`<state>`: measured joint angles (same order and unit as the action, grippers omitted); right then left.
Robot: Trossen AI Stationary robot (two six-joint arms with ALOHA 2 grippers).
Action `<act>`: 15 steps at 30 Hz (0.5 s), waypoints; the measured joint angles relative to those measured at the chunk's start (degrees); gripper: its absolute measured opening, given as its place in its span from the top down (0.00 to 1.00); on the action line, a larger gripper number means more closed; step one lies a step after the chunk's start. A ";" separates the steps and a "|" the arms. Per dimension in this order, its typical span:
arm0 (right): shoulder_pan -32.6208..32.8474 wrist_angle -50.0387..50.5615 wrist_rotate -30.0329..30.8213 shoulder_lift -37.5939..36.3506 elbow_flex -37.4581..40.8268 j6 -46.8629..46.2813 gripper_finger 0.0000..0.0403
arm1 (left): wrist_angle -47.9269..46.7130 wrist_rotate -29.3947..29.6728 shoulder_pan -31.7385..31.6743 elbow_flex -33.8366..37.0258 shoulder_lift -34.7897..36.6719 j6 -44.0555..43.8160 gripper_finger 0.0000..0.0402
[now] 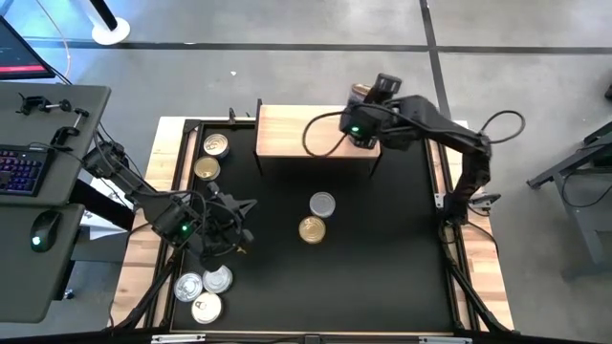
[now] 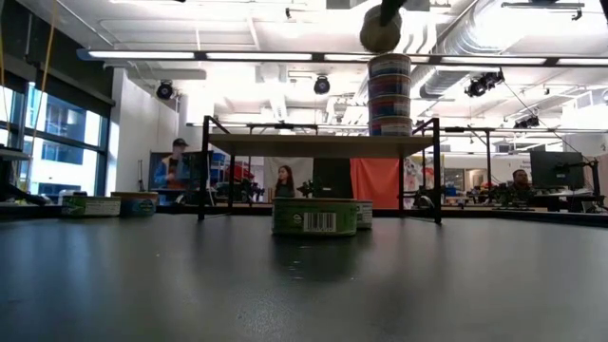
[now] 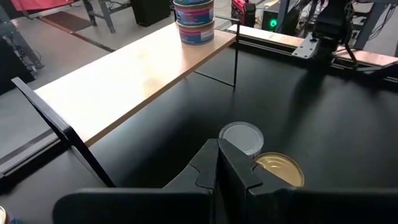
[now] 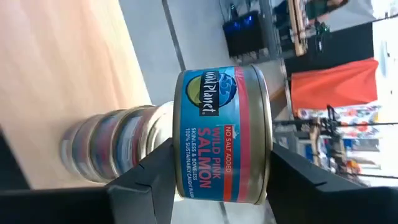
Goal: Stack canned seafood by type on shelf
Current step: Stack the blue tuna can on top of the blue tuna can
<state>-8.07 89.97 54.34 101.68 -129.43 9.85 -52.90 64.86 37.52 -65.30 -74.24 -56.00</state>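
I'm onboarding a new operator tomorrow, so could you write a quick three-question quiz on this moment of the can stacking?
1. True or false: the right gripper holds a salmon can above the stack of cans on the shelf.
2. How many loose cans lie in the middle of the black table, in front of the shelf?
A. One
B. Two
C. Four
3. Fill in: the left gripper has its fingers ____.

Key
1. True
2. B: a silver-topped can and a gold-topped can
3. shut
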 joint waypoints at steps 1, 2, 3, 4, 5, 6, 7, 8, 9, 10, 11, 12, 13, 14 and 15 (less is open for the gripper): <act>0.35 0.02 0.22 -1.14 0.00 -0.53 0.56 | -0.01 0.05 0.06 0.00 0.00 -0.26 1.00; 0.62 -0.06 0.63 -2.37 0.24 -0.81 0.56 | 0.01 0.12 0.06 0.00 0.00 -0.32 1.00; 0.78 -0.17 1.17 -3.93 1.14 -0.90 0.56 | -0.03 0.20 0.06 0.00 0.00 -0.32 1.00; 0.80 -0.17 1.53 -5.76 2.75 -1.01 0.56 | -0.01 0.24 0.06 0.00 0.00 -0.32 1.00; 0.79 -0.10 1.76 -7.46 5.01 -1.04 0.56 | -0.04 0.24 0.06 0.00 0.00 -0.32 1.00; 0.69 -0.03 1.85 -9.39 7.86 -1.25 0.56 | -0.03 0.25 0.06 0.00 0.00 -0.34 1.00; 0.60 0.09 1.74 -11.08 11.00 -1.80 0.56 | 0.00 0.25 0.06 0.00 0.00 -0.35 1.00; 0.58 0.01 1.64 -12.47 13.98 -1.87 0.56 | -0.02 0.28 0.06 0.00 0.00 -0.46 1.00; 0.58 -0.97 1.66 -13.54 16.36 -1.22 0.56 | 0.01 0.33 0.06 0.00 0.00 -0.57 1.00; 0.58 -2.87 1.63 -14.21 18.13 -0.43 0.56 | -0.01 0.37 0.06 0.00 0.00 -0.76 1.00; 0.61 -4.84 1.12 -14.74 19.29 0.45 0.56 | -0.01 0.40 0.06 0.00 0.00 -0.78 1.00; 0.63 -5.85 0.24 -14.90 19.87 0.78 0.56 | 0.01 0.42 0.04 0.00 0.00 -0.74 1.00; 0.63 -6.28 -0.44 -14.94 20.23 1.39 0.56 | 0.01 0.44 -0.08 0.00 0.00 -0.59 1.00; 0.63 -6.99 -0.39 -14.79 20.54 2.44 0.56 | 0.01 0.42 -0.20 0.00 0.00 -0.36 1.00; 0.63 -7.92 -0.02 -14.41 20.63 3.49 0.56 | 0.01 0.43 -0.39 0.00 0.00 -0.35 1.00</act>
<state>-7.44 82.06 54.32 87.27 -108.79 13.34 -52.88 65.29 37.13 -65.30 -74.24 -56.35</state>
